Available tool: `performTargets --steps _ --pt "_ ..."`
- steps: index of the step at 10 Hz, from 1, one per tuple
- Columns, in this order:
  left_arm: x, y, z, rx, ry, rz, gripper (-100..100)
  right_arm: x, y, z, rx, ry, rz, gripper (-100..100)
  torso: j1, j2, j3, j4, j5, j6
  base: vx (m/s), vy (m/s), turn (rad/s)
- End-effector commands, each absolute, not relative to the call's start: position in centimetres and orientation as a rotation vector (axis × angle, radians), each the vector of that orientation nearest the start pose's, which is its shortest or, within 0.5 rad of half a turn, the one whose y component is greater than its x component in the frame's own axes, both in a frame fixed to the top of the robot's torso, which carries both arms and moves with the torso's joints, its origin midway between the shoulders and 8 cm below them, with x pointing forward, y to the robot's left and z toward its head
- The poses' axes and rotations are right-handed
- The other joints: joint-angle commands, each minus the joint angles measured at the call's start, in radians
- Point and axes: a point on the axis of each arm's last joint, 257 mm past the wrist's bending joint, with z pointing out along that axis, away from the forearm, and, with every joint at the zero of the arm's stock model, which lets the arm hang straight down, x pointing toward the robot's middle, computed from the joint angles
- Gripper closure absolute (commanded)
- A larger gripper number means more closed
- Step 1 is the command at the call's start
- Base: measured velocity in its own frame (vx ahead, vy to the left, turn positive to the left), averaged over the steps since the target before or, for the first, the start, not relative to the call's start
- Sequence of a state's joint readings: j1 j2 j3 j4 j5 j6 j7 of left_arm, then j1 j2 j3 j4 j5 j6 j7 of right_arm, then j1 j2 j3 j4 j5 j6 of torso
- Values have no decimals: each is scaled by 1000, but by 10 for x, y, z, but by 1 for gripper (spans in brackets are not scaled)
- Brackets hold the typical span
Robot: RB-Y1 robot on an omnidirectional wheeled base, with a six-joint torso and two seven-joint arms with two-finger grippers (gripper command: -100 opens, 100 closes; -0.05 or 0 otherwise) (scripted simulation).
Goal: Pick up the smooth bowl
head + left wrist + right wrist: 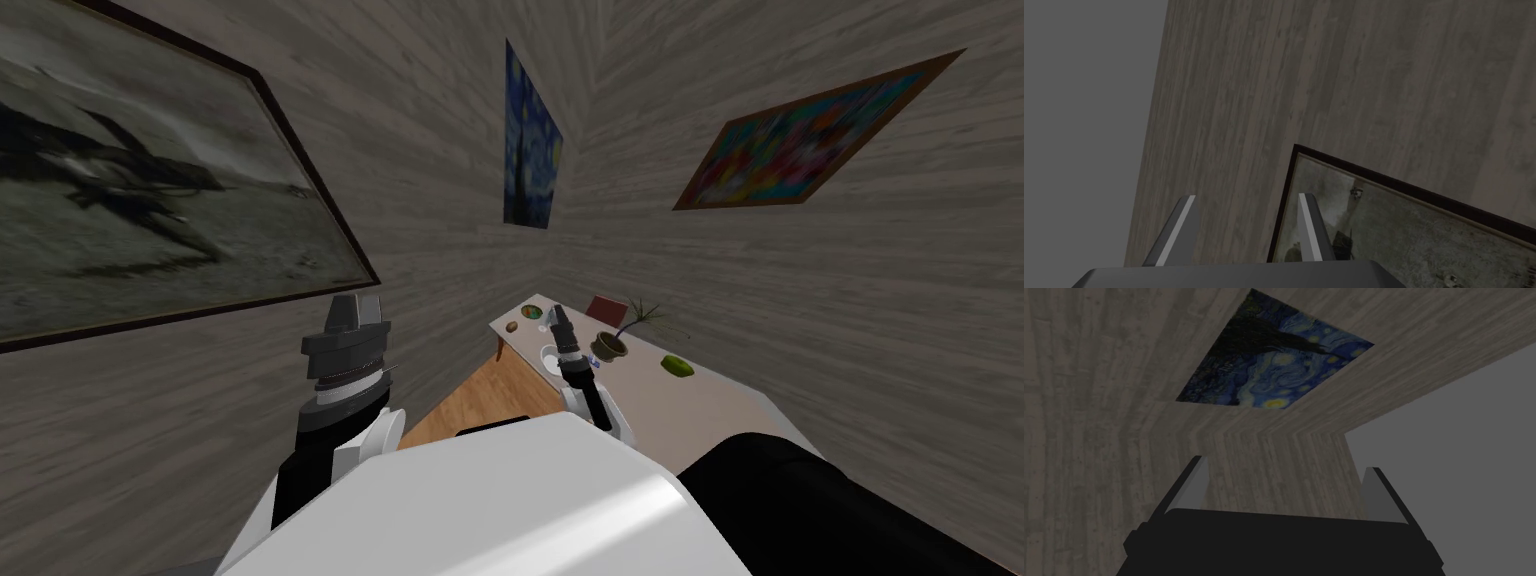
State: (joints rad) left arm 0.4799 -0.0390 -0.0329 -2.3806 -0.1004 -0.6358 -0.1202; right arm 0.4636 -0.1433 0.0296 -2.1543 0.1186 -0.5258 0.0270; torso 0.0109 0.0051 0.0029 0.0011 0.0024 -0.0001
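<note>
- Step: approach. Right gripper (pixel 1284 470) is wide, empty, raised above the worktop (pixel 700 410).
- Left gripper (pixel 1244 197) is parted, empty.
- Next: tilt down and lower onto the white bowl (pixel 550 355).

Home room: hung paintings (pixel 530 140), potted plant (pixel 610 343), table (pixel 700 400).

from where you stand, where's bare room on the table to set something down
Bare: the near stretch of the table, on my side of the green object. Crowded: the far end, where the white bowl and potted plant sit by the right gripper.
</note>
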Motion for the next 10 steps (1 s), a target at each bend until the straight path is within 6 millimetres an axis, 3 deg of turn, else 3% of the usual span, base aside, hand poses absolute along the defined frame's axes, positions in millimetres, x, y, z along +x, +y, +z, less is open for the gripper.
performTargets --steps 1,4,5,7,8,9,10 --pt "298 248 95 -387 479 -1209 0 376 -242 -44 486 940 1176 -100 0 0 0 0 0 0 -58 152 12" --pt "298 248 95 -387 479 -1209 0 387 -243 -97 429 1113 1058 -100 1 0 0 0 0 0 -71 185 34" --pt "298 248 95 -387 479 -1209 0 387 -244 -98 431 1115 1057 -100 3 0 0 0 1 0 -39 137 7" --pt "298 248 95 -387 479 -1209 0 391 -249 -136 382 1234 962 -100 -3 -2 -1 0 -1 0 -49 129 61" --pt "298 248 95 -387 479 -1209 0 392 -251 -141 389 1243 958 -100 -2 -2 -1 0 0 0 -37 113 20" --pt "298 248 95 -387 479 -1209 0 392 -256 -162 362 1305 904 -100 -4 -2 -1 0 -1 0 -26 93 62" --pt "298 248 95 -387 479 -1209 0 392 -257 -165 365 1309 903 -100 -5 -3 -2 -1 -1 0 -22 66 27"
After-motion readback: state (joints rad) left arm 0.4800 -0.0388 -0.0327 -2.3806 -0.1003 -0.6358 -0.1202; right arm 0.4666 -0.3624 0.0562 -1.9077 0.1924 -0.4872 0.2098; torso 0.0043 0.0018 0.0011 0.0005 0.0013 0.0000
